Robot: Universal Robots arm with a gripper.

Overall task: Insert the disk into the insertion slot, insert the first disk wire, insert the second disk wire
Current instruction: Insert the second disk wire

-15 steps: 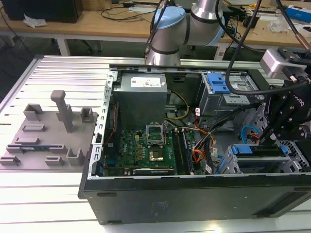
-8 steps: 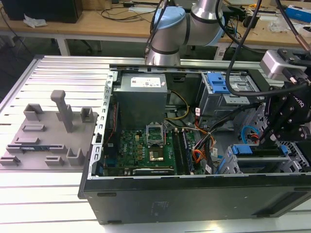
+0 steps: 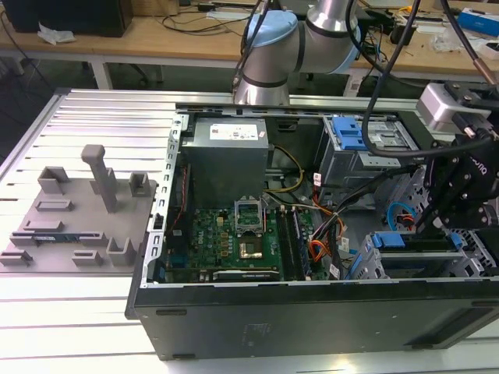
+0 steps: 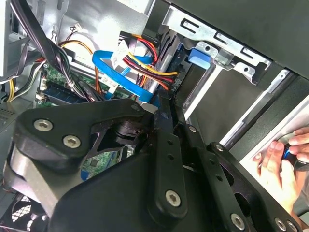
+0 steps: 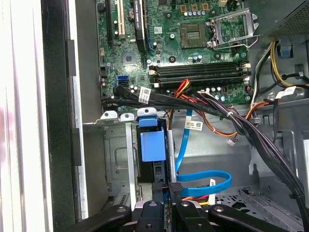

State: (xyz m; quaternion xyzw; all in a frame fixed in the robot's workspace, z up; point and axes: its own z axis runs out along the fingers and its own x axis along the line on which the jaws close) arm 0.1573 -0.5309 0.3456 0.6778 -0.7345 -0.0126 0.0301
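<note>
The disk [image 3: 417,243] sits in the insertion slot [image 3: 362,265], a grey metal cage at the case's front corner on the exterior view's right. Its blue carrier tab [image 5: 153,145] shows at the cage [image 5: 116,154] mouth. My gripper [image 3: 435,224] reaches down to the disk's rear end. In both wrist views the fingertips stand close together [image 5: 167,186] [image 4: 161,104], where the looping blue disk wire [image 5: 203,178] ends, and a blue sliver shows between them. A red, yellow and black wire bundle [image 4: 145,65] runs to the same end of the disk.
The open case holds a motherboard [image 3: 234,234], a power supply [image 3: 226,148] and a larger bay with a blue latch [image 3: 351,132]. A thick black cable bundle [image 5: 241,125] crosses beside the cage. A grey fixture plate [image 3: 70,210] lies on the exterior view's left. A person's hand [image 4: 285,164] is outside the case.
</note>
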